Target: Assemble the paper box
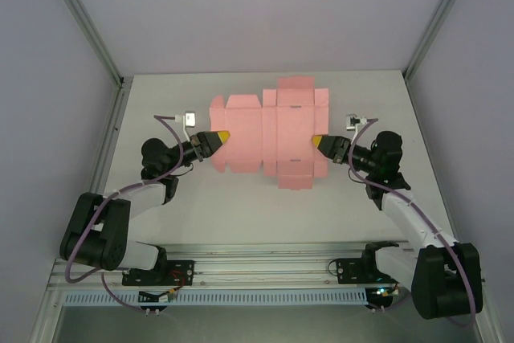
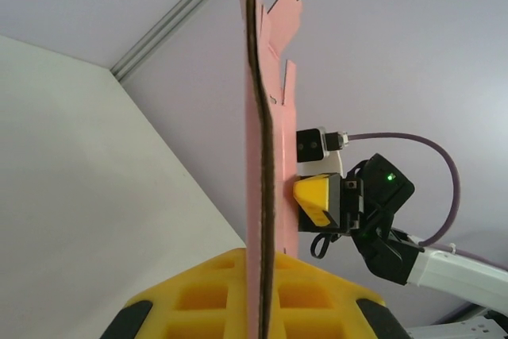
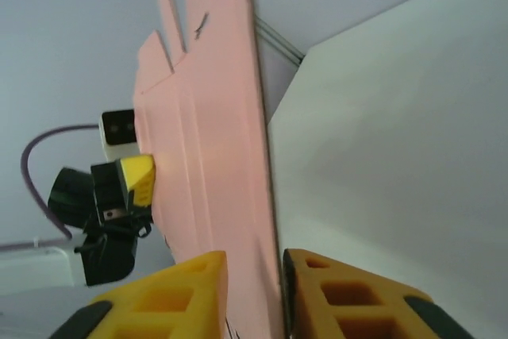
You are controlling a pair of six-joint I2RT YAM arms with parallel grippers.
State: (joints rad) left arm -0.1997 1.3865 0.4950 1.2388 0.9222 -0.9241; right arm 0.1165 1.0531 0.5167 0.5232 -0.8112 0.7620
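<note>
The paper box [image 1: 269,130] is not a box yet. It is 1 flat pink sheet with cut flaps [image 1: 295,87] and fold lines, level over the middle of the white tabletop [image 1: 265,214]. The 2 arms reach in from the sides, 1 at each end of the sheet.

The left end effector [image 1: 220,136] is shut on the sheet's left edge. In the left wrist view the pink card runs edge-on right between its yellow fingers [image 2: 230,263], with no gap to see.

The right end effector [image 1: 318,141] is at the right edge. In the right wrist view its 2 yellow fingers [image 3: 198,267] stand 1 on each side of the card, close to it. A thin gap seems to show by 1 finger, so I cannot tell if it is pinching the card or just about to.

So the task looks to be at the very start. Nothing is folded: no wall stands up and no flap is tucked in. The most that is done is getting hold of the sheet at its ends. All the folding is left: bending the sides up along the creases, turning the end flaps in, and locking them so the box holds its shape.
</note>
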